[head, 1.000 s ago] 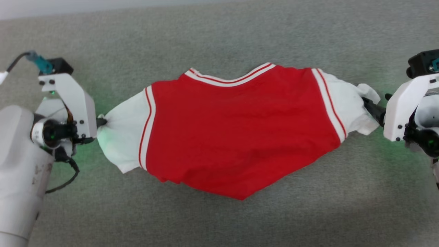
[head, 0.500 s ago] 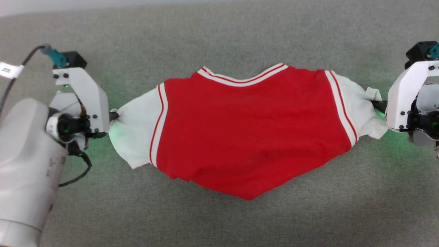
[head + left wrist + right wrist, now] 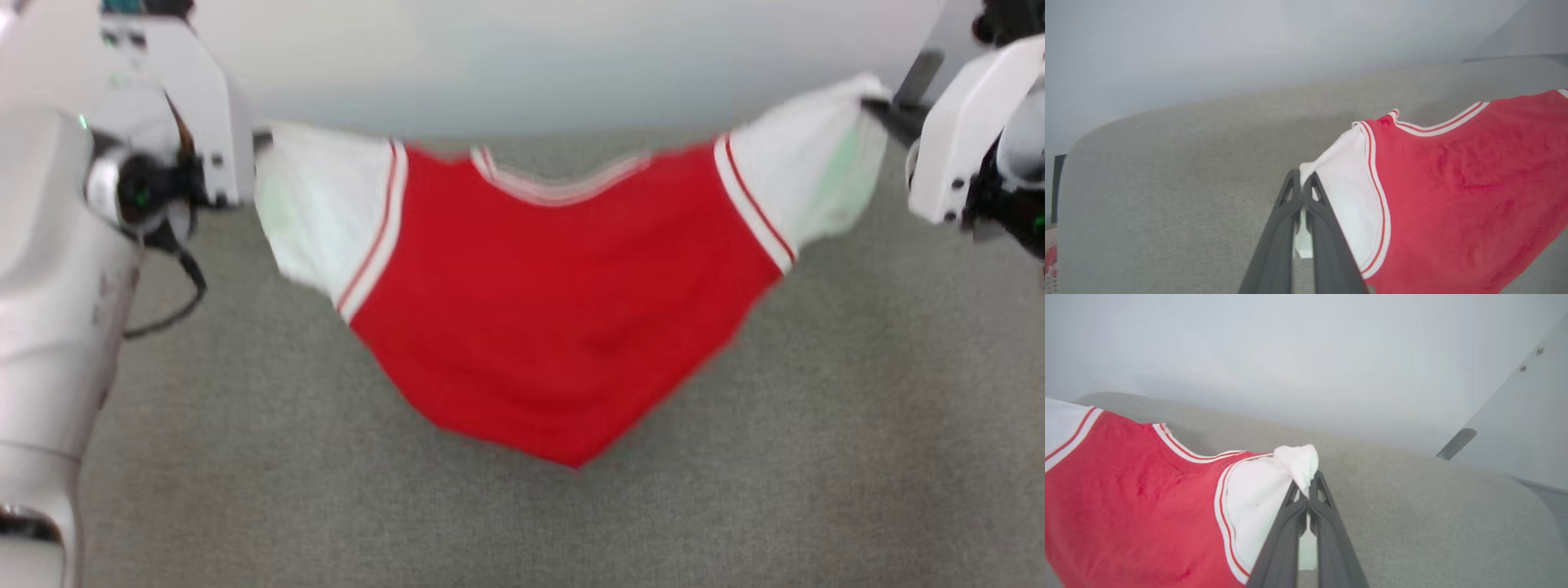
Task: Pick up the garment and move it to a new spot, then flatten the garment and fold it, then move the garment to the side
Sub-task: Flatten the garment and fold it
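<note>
The garment point(image 3: 555, 310) is a red shirt with short white sleeves and striped trim, its plain side up. It hangs stretched between both arms above the grey surface, its red body sagging to a point at the bottom. My left gripper point(image 3: 261, 143) is shut on the left white sleeve point(image 3: 1339, 192), white cloth pinched between its dark fingers point(image 3: 1286, 228). My right gripper point(image 3: 878, 110) is shut on the right white sleeve point(image 3: 1257, 506), a bunch of cloth sticking out past its fingertips point(image 3: 1316, 486). The lettering is hidden.
A grey carpet-like surface point(image 3: 857, 425) lies under the garment and spreads to all sides. A pale wall point(image 3: 531, 57) rises behind its far edge. A dark slanted bar point(image 3: 1455, 443) shows by the wall at the right.
Both arms have risen and lifted the garment off the surface, so it hangs between them. The right gripper closed on the right sleeve. The head view has tilted up toward the wall.
</note>
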Controlling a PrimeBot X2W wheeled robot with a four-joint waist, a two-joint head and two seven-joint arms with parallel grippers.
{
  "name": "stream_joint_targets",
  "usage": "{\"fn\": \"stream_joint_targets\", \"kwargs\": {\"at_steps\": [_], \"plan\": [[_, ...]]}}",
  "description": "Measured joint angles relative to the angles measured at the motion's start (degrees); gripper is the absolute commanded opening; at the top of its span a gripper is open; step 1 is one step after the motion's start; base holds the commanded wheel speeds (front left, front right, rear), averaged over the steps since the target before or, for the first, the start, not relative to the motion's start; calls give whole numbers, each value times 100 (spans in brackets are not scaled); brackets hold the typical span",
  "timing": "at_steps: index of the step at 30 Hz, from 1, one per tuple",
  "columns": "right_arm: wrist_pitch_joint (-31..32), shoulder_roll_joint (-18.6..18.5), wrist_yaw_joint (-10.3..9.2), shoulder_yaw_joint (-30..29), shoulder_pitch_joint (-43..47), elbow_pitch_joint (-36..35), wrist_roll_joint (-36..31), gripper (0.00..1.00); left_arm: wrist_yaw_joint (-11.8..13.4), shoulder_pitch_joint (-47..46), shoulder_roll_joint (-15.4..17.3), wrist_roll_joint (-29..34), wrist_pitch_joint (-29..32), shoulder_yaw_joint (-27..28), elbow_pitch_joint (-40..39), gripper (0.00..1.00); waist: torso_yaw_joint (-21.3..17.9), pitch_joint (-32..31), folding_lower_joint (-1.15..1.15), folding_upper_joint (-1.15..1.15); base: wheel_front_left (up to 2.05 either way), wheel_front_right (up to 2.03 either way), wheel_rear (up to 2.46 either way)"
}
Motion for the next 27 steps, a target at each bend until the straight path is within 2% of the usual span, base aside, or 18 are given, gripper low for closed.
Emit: {"fn": "stream_joint_targets", "kwargs": {"at_steps": [8, 14, 23, 27], "plan": [[-931, -183, 0, 382, -805, -313, -41, 0, -42, -921, -22, 213, -303, -26, -218, 0, 76, -842, 0, 0, 0, 0, 0], [-1316, -142, 0, 350, -1363, -41, 25, 0, -67, -1413, -14, 218, -457, 47, -286, 0, 178, -1153, 0, 0, 0, 0, 0], [-1538, -40, 0, 548, -1842, 616, -129, 0, -71, -1662, -94, 222, -483, 10, -324, 0, 289, -924, 0, 0, 0, 0, 0], [-1907, 37, 0, 542, -2349, 1046, -479, 0, -71, -1931, -107, 408, -840, -30, -335, 0, 307, -574, 0, 0, 0, 0, 0]]}}
